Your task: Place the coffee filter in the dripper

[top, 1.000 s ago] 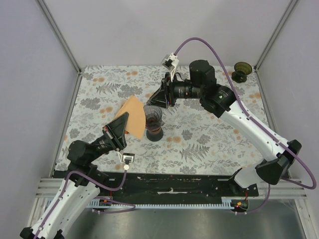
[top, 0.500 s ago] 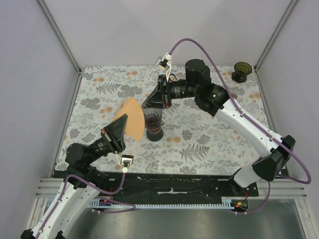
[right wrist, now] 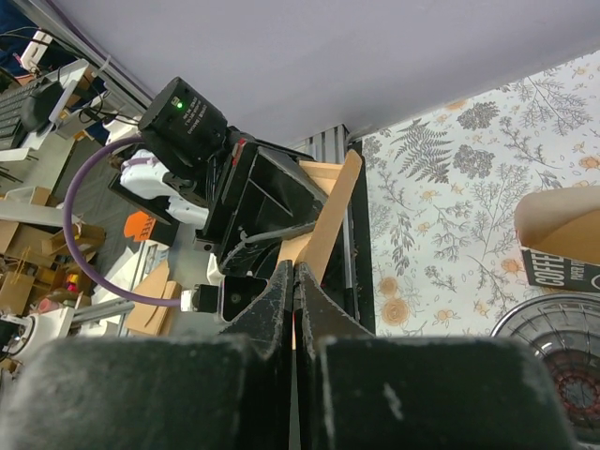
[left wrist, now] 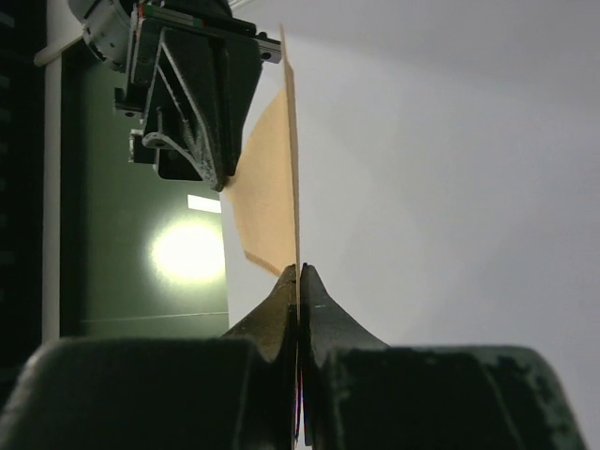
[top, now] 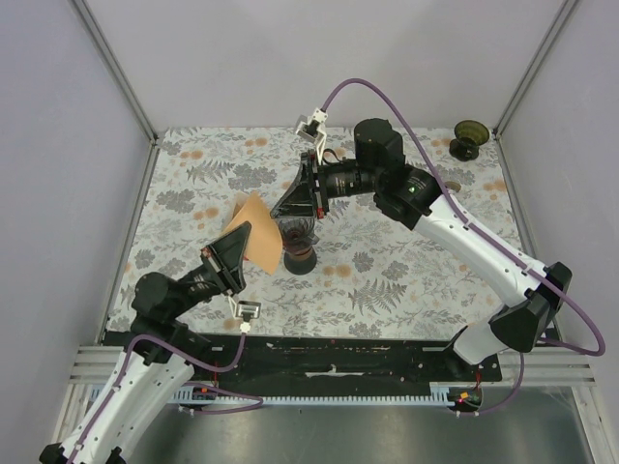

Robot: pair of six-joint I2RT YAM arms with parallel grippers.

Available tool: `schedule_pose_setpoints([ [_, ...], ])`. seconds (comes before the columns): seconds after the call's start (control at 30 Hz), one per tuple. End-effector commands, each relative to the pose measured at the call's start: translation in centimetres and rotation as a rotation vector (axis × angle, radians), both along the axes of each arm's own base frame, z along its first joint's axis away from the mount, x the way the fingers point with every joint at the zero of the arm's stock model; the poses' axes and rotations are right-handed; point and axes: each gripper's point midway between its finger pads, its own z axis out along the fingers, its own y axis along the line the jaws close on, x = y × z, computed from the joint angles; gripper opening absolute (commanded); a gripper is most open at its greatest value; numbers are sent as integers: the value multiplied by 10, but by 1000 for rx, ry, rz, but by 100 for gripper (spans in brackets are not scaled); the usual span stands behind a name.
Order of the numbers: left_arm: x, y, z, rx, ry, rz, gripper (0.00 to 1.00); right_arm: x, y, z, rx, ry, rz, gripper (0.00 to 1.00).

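The left claw (left wrist: pixel 298 272) is pressed together on the lower edge of the flat tan paper coffee filter (left wrist: pixel 267 206), which rises upright from its tips; in the overhead view this claw (top: pixel 245 230) sits left of centre, holding the filter (top: pixel 263 234) tilted in the air; the right claw (right wrist: pixel 293 270) is closed too, with the filter's opposite edge (right wrist: pixel 328 220) caught at its fingertips, so both claws pinch the one sheet; from above the right claw (top: pixel 282 206) reaches in from the upper right; just right of the filter and below the right claw stands the dark ribbed glass dripper (top: pixel 298 230) on the grey floral table cloth (top: pixel 406 271); the filter hangs beside the dripper, not inside it.
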Motion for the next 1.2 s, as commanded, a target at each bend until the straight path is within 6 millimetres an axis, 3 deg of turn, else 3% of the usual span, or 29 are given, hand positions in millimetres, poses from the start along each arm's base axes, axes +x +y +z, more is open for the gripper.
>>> schedule_pose_setpoints([
  [0.0,4,1,7,153,-162,91,2,-8,-5,29,63,-77,10,0],
  [0.13,12,5,5,134,-44,103,2,-13,-12,38,81,-130,17,0],
  [0.23,18,16,20,51,145,128,2,-13,-20,40,87,-200,5,11],
  [0.33,28,27,35,-132,470,146,2,9,-37,36,60,-298,-107,26],
  [0.4,35,31,42,-315,781,164,2,24,-50,30,37,-370,-185,34],
  [0.47,39,26,34,-461,1108,195,2,29,-62,26,21,-449,-222,41],
  [0.6,-8,-5,16,-502,1591,65,2,28,-73,24,4,-590,-233,51],
  [0.7,-42,-27,22,-487,1888,-50,2,15,-79,23,12,-651,-180,55],
  [0.83,-67,-45,44,-444,2038,-215,2,-8,-86,14,26,-720,-78,56],
  [0.97,-67,-48,46,-446,2068,-232,2,-32,-93,7,41,-750,25,56],
  [1.17,-66,-54,44,-427,2102,-255,2,-51,-89,3,82,-698,145,53],
])
